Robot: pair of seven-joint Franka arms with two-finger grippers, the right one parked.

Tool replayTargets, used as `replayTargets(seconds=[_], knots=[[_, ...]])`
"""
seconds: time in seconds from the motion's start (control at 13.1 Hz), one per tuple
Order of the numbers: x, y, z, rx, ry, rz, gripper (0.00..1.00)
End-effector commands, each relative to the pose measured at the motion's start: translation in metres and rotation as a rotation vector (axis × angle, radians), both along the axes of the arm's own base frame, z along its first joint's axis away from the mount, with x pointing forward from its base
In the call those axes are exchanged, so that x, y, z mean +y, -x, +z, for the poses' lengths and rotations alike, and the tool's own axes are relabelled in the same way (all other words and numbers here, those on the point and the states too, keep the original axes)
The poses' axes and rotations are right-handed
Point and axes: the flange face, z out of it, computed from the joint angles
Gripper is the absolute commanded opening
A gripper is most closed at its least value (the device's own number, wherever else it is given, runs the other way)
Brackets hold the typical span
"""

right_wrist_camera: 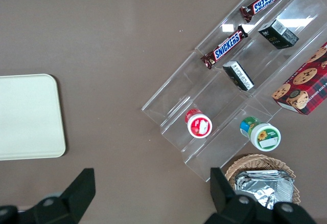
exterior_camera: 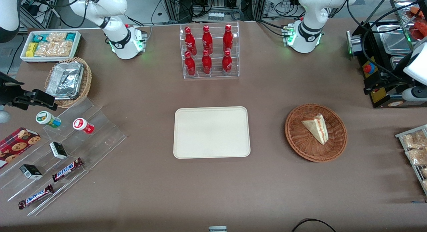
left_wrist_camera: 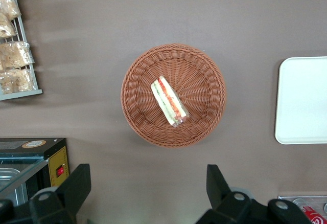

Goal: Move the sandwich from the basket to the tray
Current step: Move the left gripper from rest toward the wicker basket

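On the counter, nearest the front camera, lie the tray and the basket, side by side and well apart, the basket toward the working arm's end. The tray is bare. The sandwich lies in the basket, near its middle, cut side up, with its striped cut edge showing red and green in the wrist view. Farther back stands a rack of red bottles, in line with the tray.

The step in hand looks like the reach for the sandwich; nothing is gripped yet. To do it well, the gripper should probably come straight down over the basket's middle, turned so its jaws close across the wedge's thin dimension and not along its length. A light squeeze seems wise, since soft bread in slippery wrap may crush or slide. A clear lift over the wicker rim before moving sideways to the tray would avoid dragging the basket.

The gripper hangs high above the counter, pointing straight down, offset from the basket toward the arm's base. Its jaws stand wide apart and hold nothing. From the front, only part of the arm shows at the frame's edge.
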Motion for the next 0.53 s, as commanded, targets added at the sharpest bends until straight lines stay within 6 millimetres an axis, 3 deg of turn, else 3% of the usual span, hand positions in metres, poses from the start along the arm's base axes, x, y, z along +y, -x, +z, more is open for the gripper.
replayTargets(seconds=[0.0,0.23,0.46], knots=[[0.0,-0.002,0.002,0.015,0.002,0.021,1.0],[0.0,-0.004,-0.012,0.039,0.001,0.025,1.0],[0.001,-0.007,-0.054,0.067,0.002,0.028,1.0]])
